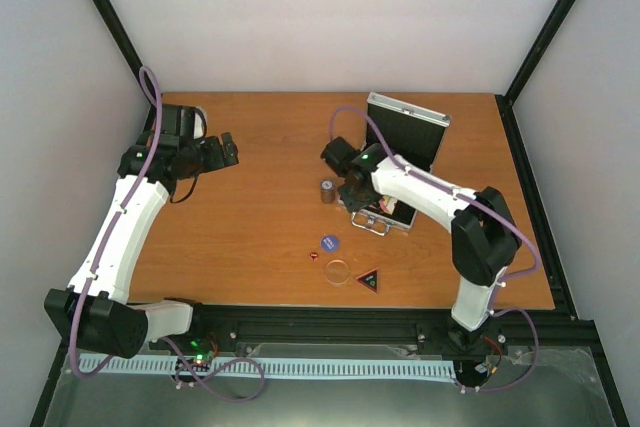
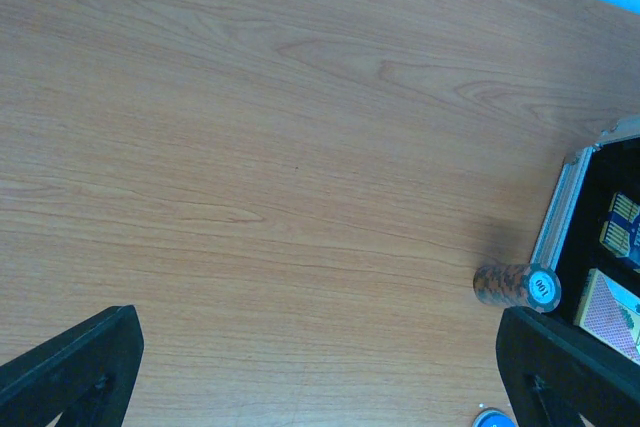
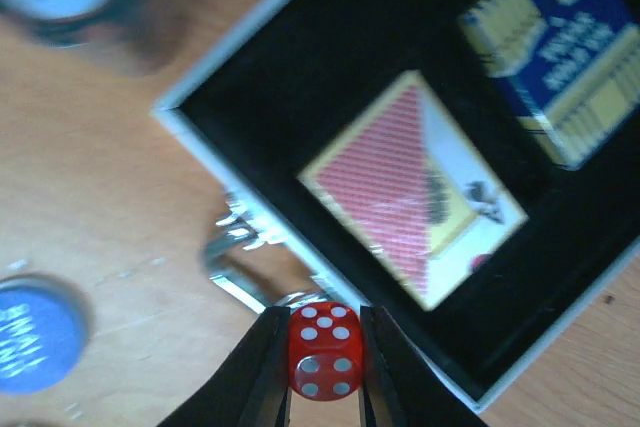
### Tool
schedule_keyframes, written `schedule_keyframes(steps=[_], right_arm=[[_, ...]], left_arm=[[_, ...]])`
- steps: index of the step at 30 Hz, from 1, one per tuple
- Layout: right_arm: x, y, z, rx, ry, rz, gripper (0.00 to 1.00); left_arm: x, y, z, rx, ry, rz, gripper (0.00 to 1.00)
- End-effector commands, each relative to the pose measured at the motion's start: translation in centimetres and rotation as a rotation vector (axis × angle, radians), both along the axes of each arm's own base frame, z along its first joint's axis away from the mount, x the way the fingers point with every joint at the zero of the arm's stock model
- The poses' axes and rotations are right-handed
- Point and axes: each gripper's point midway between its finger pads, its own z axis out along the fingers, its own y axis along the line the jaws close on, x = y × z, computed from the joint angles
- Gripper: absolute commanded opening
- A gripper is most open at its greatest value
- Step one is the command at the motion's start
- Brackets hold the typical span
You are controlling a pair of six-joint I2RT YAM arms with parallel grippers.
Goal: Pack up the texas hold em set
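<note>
Right gripper point(image 3: 325, 387) clamped on red die point(image 3: 325, 359), over case point(image 3: 235, 42) rim beside handle point(image 3: 232, 269). Red deck point(image 3: 400, 187), blue deck point(image 3: 560, 57) lie inside (lid up). Left gripper point(image 2: 320, 347) jaws wide apart over table point(image 2: 250, 147).

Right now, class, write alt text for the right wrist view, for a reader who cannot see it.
The gripper pinches a red die at the rim of an open case. Inside lie a red deck and a blue deck; a blue chip sits on the table outside.
</note>
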Motion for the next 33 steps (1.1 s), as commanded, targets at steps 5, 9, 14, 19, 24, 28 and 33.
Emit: schedule_keyframes(steps=[5,9,14,19,24,28,33], right_arm=[[4.0,-4.9,-1.7,-0.092,-0.120,-0.106,0.12],[5.8,-6.3,-2.6,-0.102,-0.187,-0.187,0.14],[7.9,-7.3,-3.0,-0.065,-0.244,-0.276,0.11],[9.7,-8.0,-4.6,-0.062,-0.234,-0.309,0.11],[10.6,-8.5,-6.2,-0.037,-0.201,-0.338,0.11],[11.3,-8.9,-6.7,-0.023,-0.203,-0.361,0.11],[11.7,-9.0,-7.8,-0.020,-0.185,-0.371,0.11]], left_arm=[[-0.2,-0.2,0.4,0.005,-0.010,-0.016,1.00],[-0.2,-0.1,-0.1,0.007,0.005,-0.011,1.00],[-0.2,-0.1,-0.2,0.005,0.011,-0.006,1.00],[-0.1,0.0,-0.6,0.008,0.022,-0.001,1.00],[0.0,0.0,-0.8,0.010,0.029,0.006,1.00],[0.1,0.1,-1.0,0.011,0.035,0.010,1.00],[0.1,0.2,-1.4,0.016,0.044,0.014,1.00]])
